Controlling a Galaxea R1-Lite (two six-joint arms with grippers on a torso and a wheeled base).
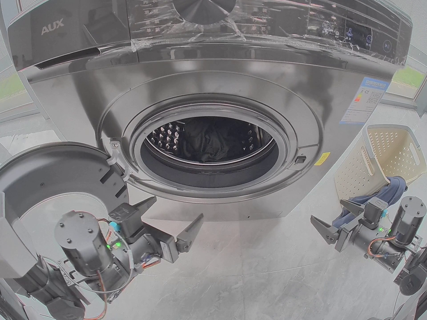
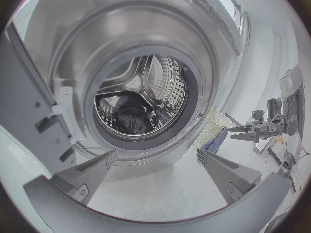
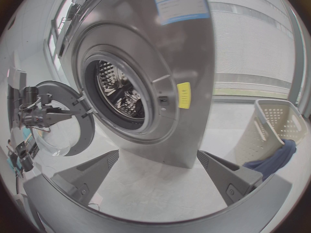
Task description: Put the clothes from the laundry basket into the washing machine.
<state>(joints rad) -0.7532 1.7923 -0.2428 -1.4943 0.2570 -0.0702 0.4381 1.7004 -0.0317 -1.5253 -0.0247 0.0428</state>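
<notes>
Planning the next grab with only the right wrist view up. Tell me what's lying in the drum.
Observer: One dark garment lies crumpled at the bottom of the drum, well inside the rim.
Operator: Now report the left gripper's state.
Observer: The left gripper is open and empty, low in front of the washing machine, beside its swung-open door.
</notes>
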